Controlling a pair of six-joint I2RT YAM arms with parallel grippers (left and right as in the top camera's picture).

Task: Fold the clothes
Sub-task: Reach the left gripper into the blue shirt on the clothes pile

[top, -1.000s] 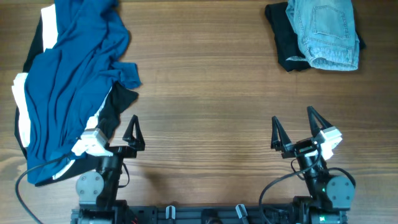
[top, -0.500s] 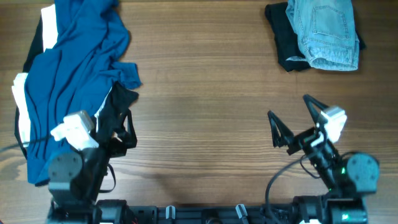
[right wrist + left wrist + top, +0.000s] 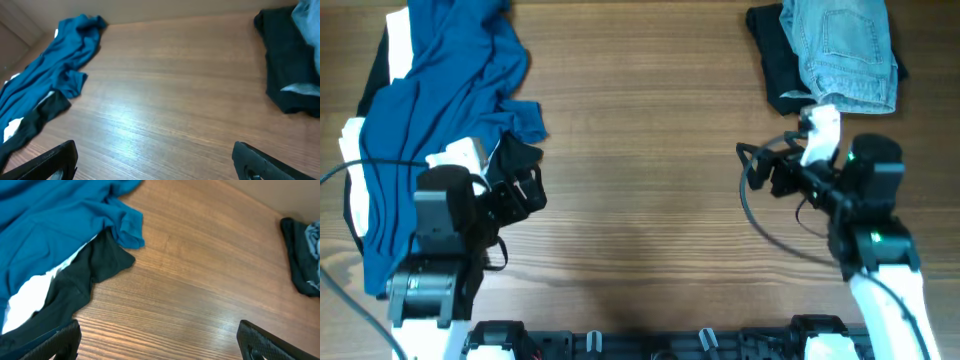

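The clothes lie in two heaps. At the left, a large deep-blue shirt [image 3: 430, 100] sprawls crumpled over a white garment [image 3: 355, 195] and a black garment [image 3: 512, 158]. At the back right, light-blue denim [image 3: 845, 50] rests on a folded black garment [image 3: 775, 70]. My left gripper [image 3: 528, 188] hangs open beside the black garment's right edge; in the left wrist view the gripper [image 3: 162, 345] has only bare wood between its fingers, with the blue shirt [image 3: 50, 225] ahead. My right gripper [image 3: 758, 170] is open below the denim heap, holding nothing [image 3: 155, 162].
The wooden table [image 3: 640, 150] stretches bare between the two heaps. The arms' bases and cables sit along the front edge [image 3: 650, 345]. A pale wall [image 3: 150, 10] borders the table's far side in the right wrist view.
Both arms have swung out from the front edge toward the middle of the table. The left gripper came up to the black garment; the right one moved toward the denim heap. Both stayed open.
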